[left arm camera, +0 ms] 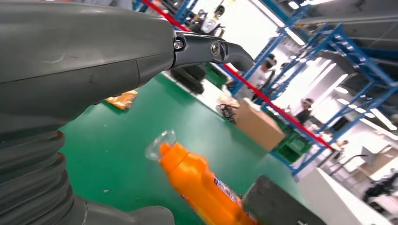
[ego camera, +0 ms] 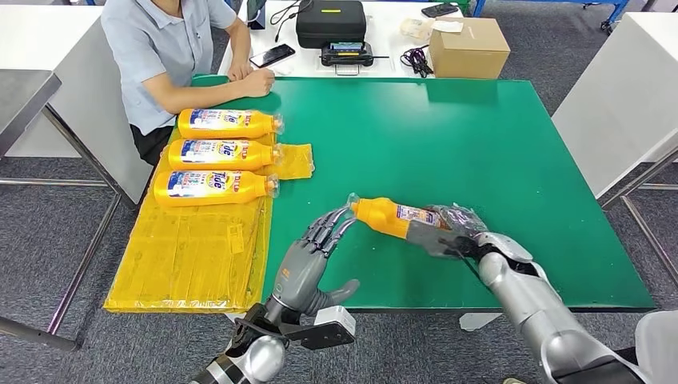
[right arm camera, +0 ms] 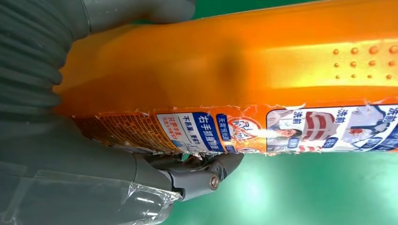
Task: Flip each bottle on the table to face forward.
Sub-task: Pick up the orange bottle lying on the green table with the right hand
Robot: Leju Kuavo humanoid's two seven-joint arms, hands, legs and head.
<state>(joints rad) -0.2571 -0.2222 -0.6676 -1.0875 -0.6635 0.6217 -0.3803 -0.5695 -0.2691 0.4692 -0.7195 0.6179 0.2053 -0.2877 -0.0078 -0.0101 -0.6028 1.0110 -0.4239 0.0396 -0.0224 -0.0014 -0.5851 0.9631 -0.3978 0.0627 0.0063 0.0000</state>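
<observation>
**Turning the fourth bottle label-up near the front edge**

From the head view, we are holding an orange bottle (ego camera: 392,216) by its base end in our right hand (ego camera: 448,236), fingers wrapped around it, above the green tabletop (ego camera: 480,144) near its front edge. The capped neck is pointing toward the left edge, where our left hand (ego camera: 308,268) is reaching in with fingers spread, its fingertips (ego camera: 340,218) just at the neck; whether they are touching it we cannot tell. It is holding nothing. Three bottles (ego camera: 216,156) are lying in a row on the yellow sheet (ego camera: 184,256) along the left edge, labels up, necks toward the tabletop's middle. A person (ego camera: 176,48) is sitting at the far left corner.

From the left wrist view, we are looking past our thumb at the orange bottle (left arm camera: 197,183), tilted, with a clear film over the cap. To do this step well, we judge the left hand should be steadying the neck while the right rolls the body.

From the right wrist view, our right hand (right arm camera: 70,140) is clamping the orange bottle (right arm camera: 244,70): glossy orange plastic, raised dots, a torn-edged printed label on one face. The Tide front label should be ending up uppermost, matching the row.
</observation>
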